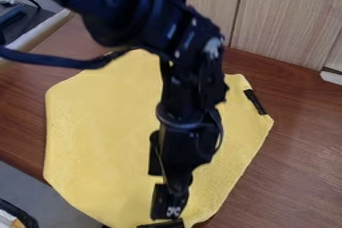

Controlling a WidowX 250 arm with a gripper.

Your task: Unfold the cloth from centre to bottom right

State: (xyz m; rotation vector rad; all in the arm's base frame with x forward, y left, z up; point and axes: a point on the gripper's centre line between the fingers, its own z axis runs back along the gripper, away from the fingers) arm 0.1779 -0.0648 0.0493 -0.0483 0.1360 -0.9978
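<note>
The black arm comes in at the upper left of the frame, bends near the top centre, then hangs down over the yellow cloth in a nearly upright line. Its gripper points downward near the bottom edge, just left of the middle, over the cloth's lower part. How far open it is, and whether it has hold of any cloth, I cannot tell. The cloth lies spread across the brown table, from upper centre to the bottom edge.
</note>
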